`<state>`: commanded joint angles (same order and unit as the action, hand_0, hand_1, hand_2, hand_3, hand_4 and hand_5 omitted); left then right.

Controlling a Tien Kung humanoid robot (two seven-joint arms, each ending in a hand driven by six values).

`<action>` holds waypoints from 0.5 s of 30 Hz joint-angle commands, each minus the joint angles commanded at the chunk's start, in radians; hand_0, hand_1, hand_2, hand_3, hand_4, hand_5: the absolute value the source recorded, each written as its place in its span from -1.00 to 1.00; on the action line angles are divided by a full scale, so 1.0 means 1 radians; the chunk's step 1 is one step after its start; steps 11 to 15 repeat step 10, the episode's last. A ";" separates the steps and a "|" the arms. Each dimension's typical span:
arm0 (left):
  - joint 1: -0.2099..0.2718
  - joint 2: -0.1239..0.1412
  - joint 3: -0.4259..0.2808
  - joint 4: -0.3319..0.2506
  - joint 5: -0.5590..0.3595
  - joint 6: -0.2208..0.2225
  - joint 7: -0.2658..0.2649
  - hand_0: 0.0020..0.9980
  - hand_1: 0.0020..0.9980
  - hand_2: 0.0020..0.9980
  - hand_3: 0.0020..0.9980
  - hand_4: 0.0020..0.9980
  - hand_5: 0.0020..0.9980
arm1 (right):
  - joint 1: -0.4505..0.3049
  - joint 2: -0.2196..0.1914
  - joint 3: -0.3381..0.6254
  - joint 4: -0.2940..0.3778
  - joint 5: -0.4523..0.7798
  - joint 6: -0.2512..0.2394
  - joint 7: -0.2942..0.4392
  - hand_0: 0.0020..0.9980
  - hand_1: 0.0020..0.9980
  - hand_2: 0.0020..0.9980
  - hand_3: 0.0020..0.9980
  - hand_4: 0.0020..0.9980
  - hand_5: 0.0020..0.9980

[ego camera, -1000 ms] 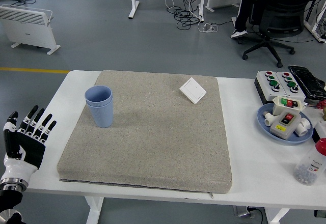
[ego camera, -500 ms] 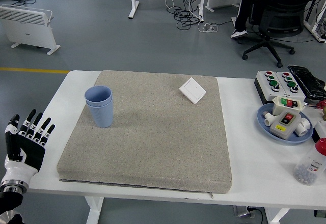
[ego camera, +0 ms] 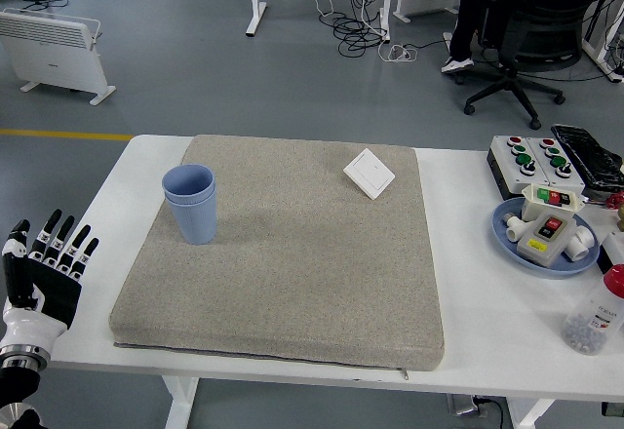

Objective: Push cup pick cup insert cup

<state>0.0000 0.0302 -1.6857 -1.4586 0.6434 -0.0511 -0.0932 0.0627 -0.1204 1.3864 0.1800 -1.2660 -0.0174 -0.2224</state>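
Observation:
Two light blue cups (ego camera: 191,203) stand nested one inside the other, upright, on the left part of the grey mat (ego camera: 292,283). My left hand (ego camera: 41,273) is at the picture's lower left, beside the table's left edge and well away from the cups. Its black and white fingers (ego camera: 64,241) are spread straight and hold nothing. The right hand is out of the picture.
A white wall switch (ego camera: 370,173) lies on the mat's far right part. At the table's right are a button box (ego camera: 531,159), a blue plate (ego camera: 507,226) with small parts, and a clear bottle (ego camera: 596,314) with a red cap. A person sits on an office chair beyond the table.
My left hand has sunk lower and drifted slightly left, away from the mat, its fingers still spread. The nested cups have not moved.

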 joint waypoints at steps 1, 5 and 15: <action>0.000 0.000 0.000 0.000 0.000 0.000 -0.001 0.84 0.85 1.00 0.90 0.18 1.00 | 0.000 0.000 0.000 0.000 0.000 0.000 0.000 0.39 0.19 0.23 0.09 -0.79 -0.13; 0.000 0.001 0.001 0.000 0.000 0.000 -0.001 0.83 0.85 1.00 0.89 0.18 1.00 | 0.001 -0.001 0.000 0.000 0.000 0.000 0.001 0.39 0.19 0.23 0.09 -0.79 -0.14; 0.000 0.001 -0.001 0.001 0.001 -0.003 0.003 0.83 0.85 1.00 0.89 0.18 1.00 | 0.001 -0.002 0.003 0.000 -0.003 0.001 0.003 0.39 0.19 0.23 0.09 -0.79 -0.14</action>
